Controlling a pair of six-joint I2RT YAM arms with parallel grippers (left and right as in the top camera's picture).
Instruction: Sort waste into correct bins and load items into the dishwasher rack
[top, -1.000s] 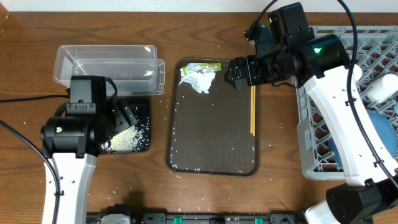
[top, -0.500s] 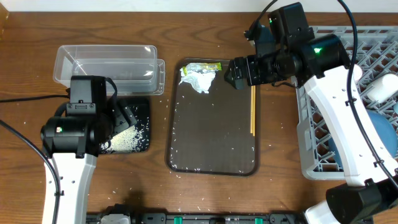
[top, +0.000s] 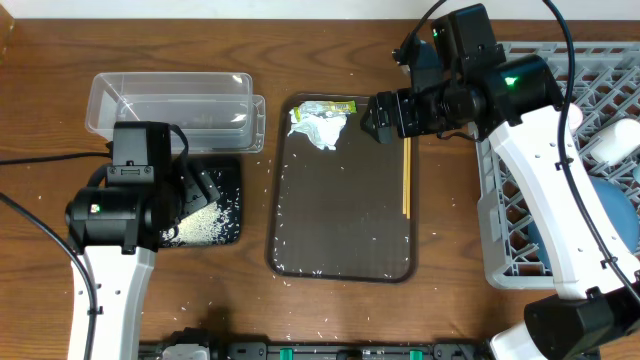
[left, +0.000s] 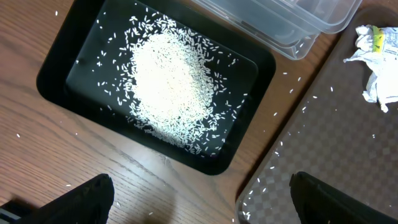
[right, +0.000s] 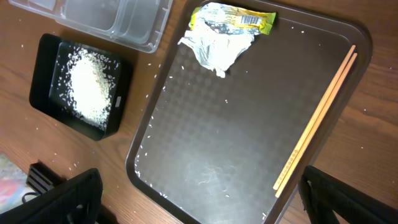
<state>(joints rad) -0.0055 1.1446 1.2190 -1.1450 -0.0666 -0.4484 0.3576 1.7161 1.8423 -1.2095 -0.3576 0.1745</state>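
Loose white rice (left: 165, 84) lies heaped in the shallow black tray (left: 252, 118), which sits left of the brown serving tray (top: 340, 220). The clear tub (top: 170, 100) stands just behind the black tray. A crumpled white tissue (right: 217, 46) and a green-yellow wrapper (right: 233, 15) lie at the serving tray's far end. Wooden chopsticks (right: 317, 118) lie along its right side. My left gripper (left: 202, 199) is open and empty above the black tray's near edge. My right gripper (right: 199, 193) is open and empty, high over the serving tray. The grey rack (top: 600, 90) stands at the right.
A blue dish (top: 605, 220) and a white object (top: 618, 140) sit in the rack. Stray rice grains lie along the serving tray's edges (top: 300, 270) and on the wooden table (left: 74, 180) around the black tray.
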